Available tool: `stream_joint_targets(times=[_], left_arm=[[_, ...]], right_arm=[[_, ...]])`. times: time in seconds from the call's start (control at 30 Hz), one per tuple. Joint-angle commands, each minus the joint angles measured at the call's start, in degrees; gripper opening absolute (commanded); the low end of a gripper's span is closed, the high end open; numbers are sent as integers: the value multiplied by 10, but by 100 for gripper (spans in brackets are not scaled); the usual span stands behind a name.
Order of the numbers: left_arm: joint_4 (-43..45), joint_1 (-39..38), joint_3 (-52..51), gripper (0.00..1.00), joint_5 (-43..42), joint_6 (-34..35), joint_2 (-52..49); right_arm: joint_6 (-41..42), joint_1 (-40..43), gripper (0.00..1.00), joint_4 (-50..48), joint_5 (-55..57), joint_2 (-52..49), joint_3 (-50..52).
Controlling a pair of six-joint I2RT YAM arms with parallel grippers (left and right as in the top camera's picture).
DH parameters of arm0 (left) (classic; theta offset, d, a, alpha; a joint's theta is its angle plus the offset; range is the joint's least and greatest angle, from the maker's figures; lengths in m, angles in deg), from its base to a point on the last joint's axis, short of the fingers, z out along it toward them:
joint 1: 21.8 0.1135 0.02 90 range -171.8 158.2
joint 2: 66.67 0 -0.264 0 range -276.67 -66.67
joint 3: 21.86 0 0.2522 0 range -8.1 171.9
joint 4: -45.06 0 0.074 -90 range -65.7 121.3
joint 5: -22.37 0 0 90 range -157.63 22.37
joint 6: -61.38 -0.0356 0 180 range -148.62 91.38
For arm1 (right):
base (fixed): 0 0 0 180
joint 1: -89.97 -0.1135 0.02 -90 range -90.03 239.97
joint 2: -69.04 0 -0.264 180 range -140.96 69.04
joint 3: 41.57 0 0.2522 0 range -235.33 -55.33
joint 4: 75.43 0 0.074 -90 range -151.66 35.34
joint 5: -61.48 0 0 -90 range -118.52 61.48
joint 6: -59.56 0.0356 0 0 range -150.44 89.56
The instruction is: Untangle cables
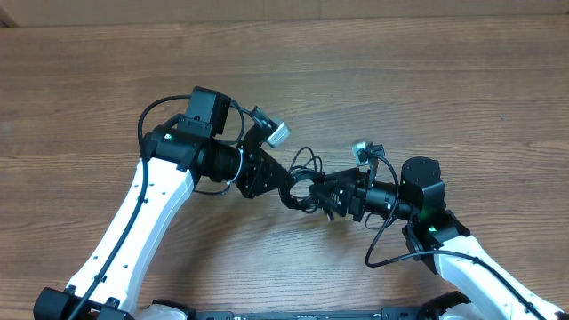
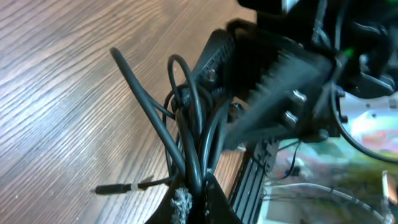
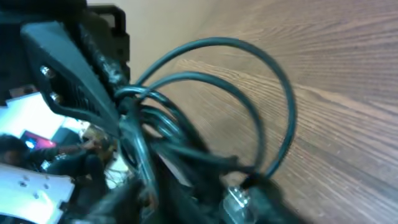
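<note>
The two arms met nose to nose over the wooden table (image 1: pixel 400 80). The left gripper (image 1: pixel 305 189) was clamped tight on a bundle of thin black cables (image 1: pixel 308 162). In its own wrist view the cords ran straight down into its pinched fingertips (image 2: pixel 217 208) and fanned out from there in loops. One cord stuck stiffly up and away from the left gripper. Another trailed out sideways from it to a slim plug end (image 2: pixel 115 187) high above the wood grain.

The right gripper (image 1: pixel 331 197) sat close to the left gripper, with its fingers in among the same loops. Its wrist view was blurred, so I couldn't tell whether its jaws were closed on a cord or standing apart. In that view, two wide loops arched out from beside the left gripper's dark body.
</note>
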Motion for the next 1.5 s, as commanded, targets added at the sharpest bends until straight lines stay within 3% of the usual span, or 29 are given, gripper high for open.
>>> stream_joint_targets(times=[0.0,0.07,0.13,0.2,0.37,0.7,0.83,0.97,1.03,1.13,1.17,1.4,1.43,1.47], left_arm=[[0,-6,8,4,-29,-52,5],[7,-6,8,7,-21,-50,5],[23,-6,8,22,6,-6,5],[44,-6,8,29,46,69,5],[71,-7,8,30,140,268,5],[63,-35,8,21,155,286,5],[68,-61,7,26,228,339,5],[98,-90,-4,34,238,354,5],[109,-105,-8,32,243,354,5],[113,-119,-10,7,276,361,5],[113,-120,-10,4,292,368,5],[115,-118,-10,4,351,427,5],[115,-118,-10,4,355,448,5],[114,-118,-10,4,361,475,5]], right_arm=[[-2,-3,26,-6,-42,3,-5],[3,-3,13,-2,-38,3,-5],[28,-3,4,0,-26,3,-5],[80,-3,4,0,2,3,-5],[159,-3,4,0,60,3,-5],[246,-3,5,2,106,3,-5],[278,-4,7,1,105,3,-5],[298,-4,7,-3,106,3,-5],[306,-4,7,-11,105,3,-5],[306,-4,7,-16,101,3,-5],[306,-4,7,-15,100,3,-5],[306,-4,8,-16,95,3,-5],[306,-4,14,-16,95,3,-5],[305,-4,31,-16,96,3,-5]])
